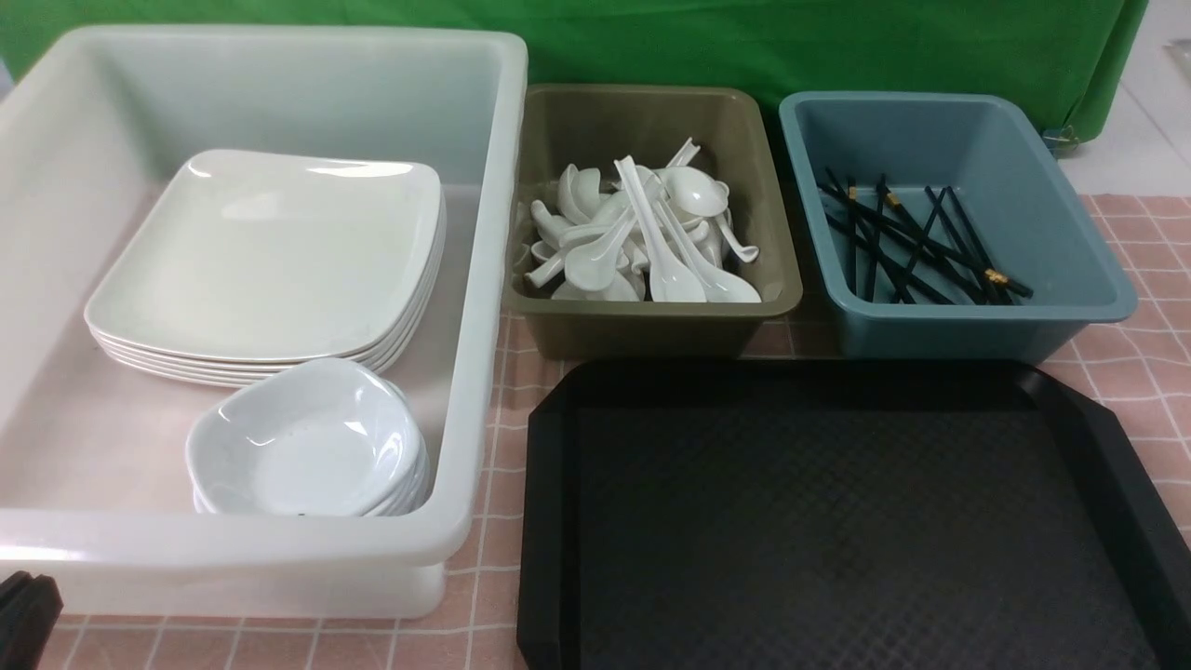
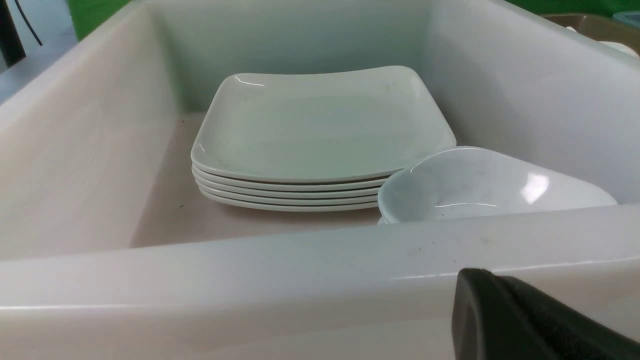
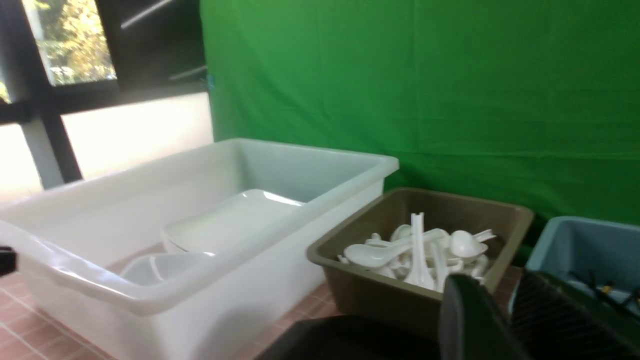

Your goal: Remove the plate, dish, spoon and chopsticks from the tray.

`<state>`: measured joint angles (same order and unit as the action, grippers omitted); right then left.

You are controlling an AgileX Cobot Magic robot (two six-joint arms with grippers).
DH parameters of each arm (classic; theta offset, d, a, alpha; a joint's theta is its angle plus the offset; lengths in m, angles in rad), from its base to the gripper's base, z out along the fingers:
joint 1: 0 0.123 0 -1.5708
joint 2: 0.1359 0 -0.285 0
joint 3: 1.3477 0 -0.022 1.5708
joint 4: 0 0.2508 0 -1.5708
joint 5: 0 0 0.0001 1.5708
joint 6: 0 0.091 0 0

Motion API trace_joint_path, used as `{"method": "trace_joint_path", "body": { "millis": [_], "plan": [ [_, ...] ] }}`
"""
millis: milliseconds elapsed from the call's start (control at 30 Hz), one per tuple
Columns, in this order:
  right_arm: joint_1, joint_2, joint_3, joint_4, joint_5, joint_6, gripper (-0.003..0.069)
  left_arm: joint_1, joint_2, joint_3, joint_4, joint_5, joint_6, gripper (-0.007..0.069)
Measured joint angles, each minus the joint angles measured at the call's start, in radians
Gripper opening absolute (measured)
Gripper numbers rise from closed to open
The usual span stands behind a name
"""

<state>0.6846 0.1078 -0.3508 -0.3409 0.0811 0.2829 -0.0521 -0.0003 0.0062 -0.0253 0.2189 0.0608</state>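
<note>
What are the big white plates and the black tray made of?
The plates look like glazed ceramic, or maybe melamine: glossy white, with bright highlights along the rims. The tray looks like matte black plastic, with a moulded diamond texture and a raised rim.

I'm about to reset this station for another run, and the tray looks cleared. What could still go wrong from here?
The bowls are stacked against the plate stack in the white tub; a knock might chip them. The spoons are heaped loosely in the olive tub, so one could slide out if it is jolted. The left gripper sits low by the white tub's near wall and may catch it when lifting.
</note>
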Motion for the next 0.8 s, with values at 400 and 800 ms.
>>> {"method": "trace_joint_path", "body": {
  "millis": [400, 800],
  "plan": [
    [-0.002, -0.006, 0.024, 0.277, -0.038, -0.335, 0.0225, 0.000, 0.000, 0.000, 0.000, 0.003, 0.002, 0.0005],
    [-0.565, -0.062, 0.327, 0.281, -0.042, -0.371, 0.0238, 0.000, 0.000, 0.000, 0.001, 0.003, 0.006, 0.0005]
  ]
}}
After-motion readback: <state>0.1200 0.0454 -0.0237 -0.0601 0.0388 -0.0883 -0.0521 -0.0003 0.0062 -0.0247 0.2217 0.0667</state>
